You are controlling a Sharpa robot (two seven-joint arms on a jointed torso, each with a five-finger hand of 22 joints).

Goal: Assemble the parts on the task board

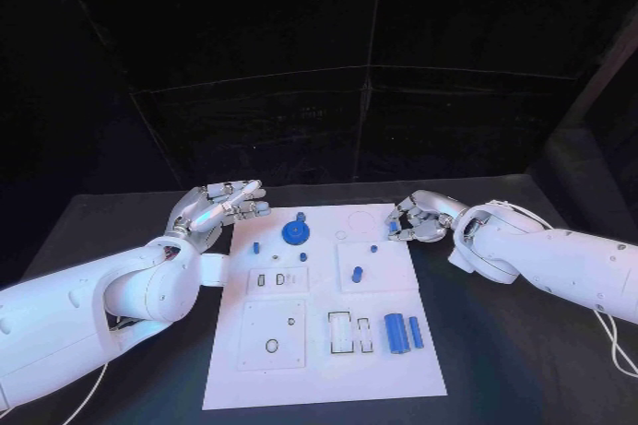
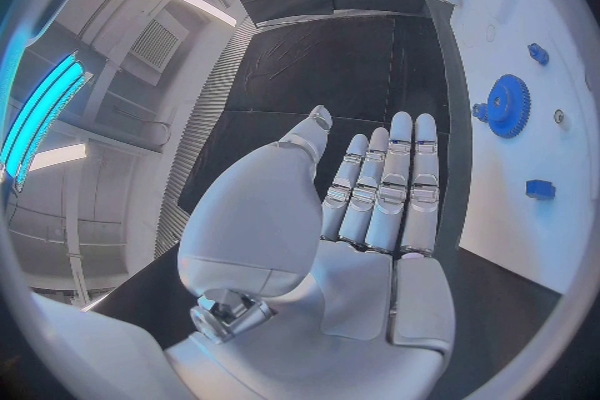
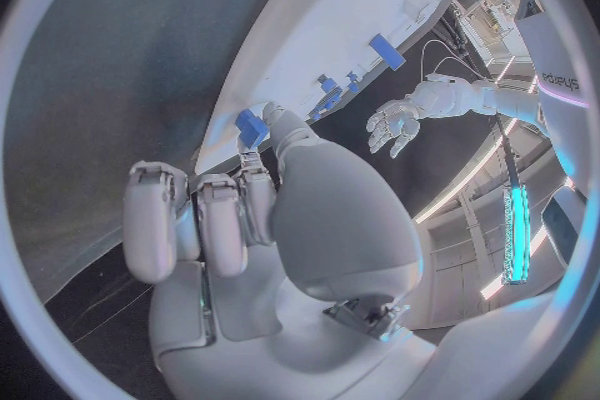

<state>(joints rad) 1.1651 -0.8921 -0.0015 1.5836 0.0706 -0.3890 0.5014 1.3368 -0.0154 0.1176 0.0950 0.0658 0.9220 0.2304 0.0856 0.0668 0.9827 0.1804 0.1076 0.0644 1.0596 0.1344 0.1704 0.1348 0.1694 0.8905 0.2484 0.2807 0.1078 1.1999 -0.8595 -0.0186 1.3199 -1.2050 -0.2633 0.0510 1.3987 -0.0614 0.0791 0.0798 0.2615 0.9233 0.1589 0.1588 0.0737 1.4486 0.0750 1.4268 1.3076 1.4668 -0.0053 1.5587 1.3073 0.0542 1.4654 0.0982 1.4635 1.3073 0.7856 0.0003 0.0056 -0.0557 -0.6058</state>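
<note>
black table (image 1: 532,351) under a white task board (image 1: 319,379) set lengthwise at its middle, with the left arm (image 1: 80,324) reaching in along the board's left side and the right arm (image 1: 572,259) along its right; left hand (image 1: 219,206) raised just off the board's far left corner, palm bare and fingers (image 2: 400,180) straight and side by side, holding nothing, seen again in the left wrist view (image 2: 325,250); right hand (image 1: 419,218) at the board's far right edge, fingers (image 3: 188,220) curled in, with a small blue part (image 3: 251,128) at the thumb tip in the right wrist view, though whether pinched or merely touched cannot be told; blue gear (image 1: 295,231) standing near the board's far end, close to the left hand; two blue cylinders (image 1: 404,333) lying side by side at the near right, beside two narrow rectangular slots (image 1: 351,334); small blue peg (image 1: 357,275) upright on the raised square plate right of centre
</note>
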